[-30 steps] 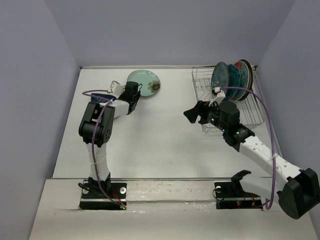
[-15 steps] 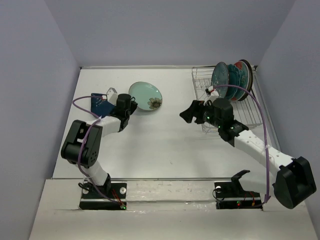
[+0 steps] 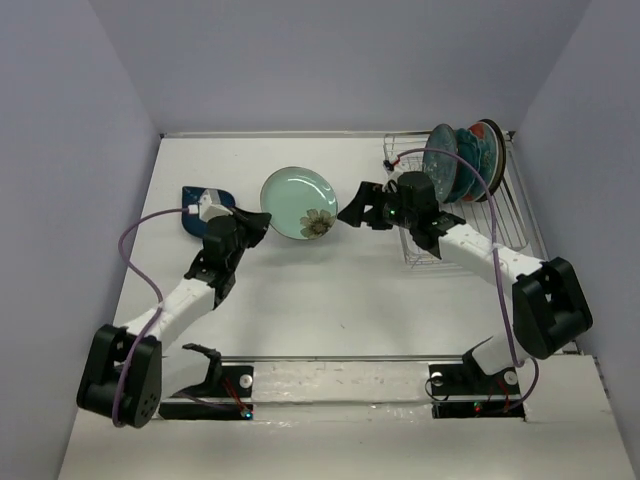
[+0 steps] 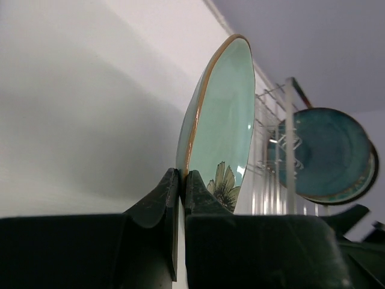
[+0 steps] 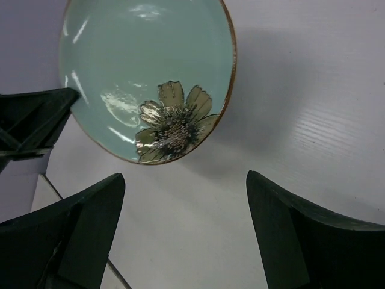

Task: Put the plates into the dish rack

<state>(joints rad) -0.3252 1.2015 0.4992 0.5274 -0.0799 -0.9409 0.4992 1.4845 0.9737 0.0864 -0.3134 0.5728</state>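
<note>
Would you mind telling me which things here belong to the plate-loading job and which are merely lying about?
Job: mint flower plate, navy plate, racked plates, dish rack.
Not job: purple cables, table.

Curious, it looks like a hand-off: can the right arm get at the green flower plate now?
Probably yes. The right gripper is open beside the mint plate's free edge, nothing between; the left gripper pinches the opposite rim.

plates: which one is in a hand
The pale mint flower plate, pinched by the left hand; the navy plate lies free, the other plates stand in the dish rack.
</note>
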